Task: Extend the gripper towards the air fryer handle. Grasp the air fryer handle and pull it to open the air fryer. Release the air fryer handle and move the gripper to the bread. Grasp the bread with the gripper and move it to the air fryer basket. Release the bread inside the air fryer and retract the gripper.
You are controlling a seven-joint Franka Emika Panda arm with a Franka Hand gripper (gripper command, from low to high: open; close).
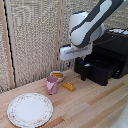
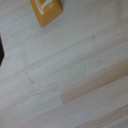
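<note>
The black box-shaped air fryer basket point(image 1: 102, 67) stands pulled out from the large black boxy plastic air fryer point(image 1: 112, 50), so the opening step looks done; its short black handle point(image 1: 83, 71) juts from the drawer front with nothing on it. The white boxy hand point(image 1: 69, 64) with short dark fingers hangs in the air between the drawer and the small golden-orange oblong bread point(image 1: 68, 86), which lies on the pale wooden surface point(image 1: 95, 105) below and a little toward the exterior view's left. The hand holds nothing; its fingers are spread wide. The wrist view shows the bread point(image 2: 46, 11) at the edge of the picture, so the hand seems not yet centred over it. Grasping, carrying and dropping the bread are left to do. A pink cup point(image 1: 52, 84) stands just beside the bread, a small white bowl point(image 1: 57, 75) behind it, and a patterned white plate point(image 1: 29, 110) nearer the front; the cup could crowd the descent
</note>
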